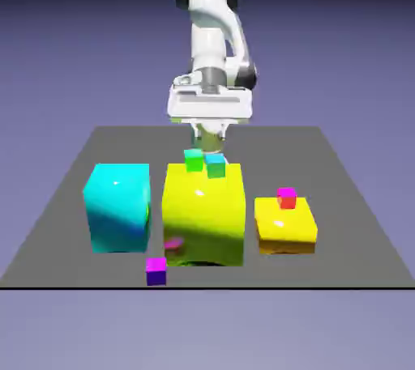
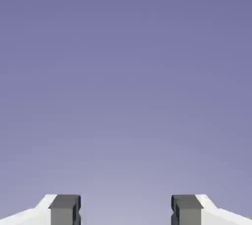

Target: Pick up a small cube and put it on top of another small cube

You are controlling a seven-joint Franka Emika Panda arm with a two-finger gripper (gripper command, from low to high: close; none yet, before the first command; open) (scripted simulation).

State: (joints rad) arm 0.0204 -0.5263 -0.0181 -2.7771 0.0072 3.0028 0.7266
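Observation:
The small cube, with a magenta top and dark purple sides, lies on the table near its front edge, just in front of the tall yellow block. My gripper hangs behind that block, far from the small cube and well behind a tiny green cube and a tiny teal cube. In the hand view the gripper is open, and only the plain backdrop shows between its grey fingertips. No cube appears in that view.
A big cyan block stands at the exterior view's left of the yellow one. A low yellow block at the right carries a tiny pink-topped red cube. The dark table ends right before the small cube.

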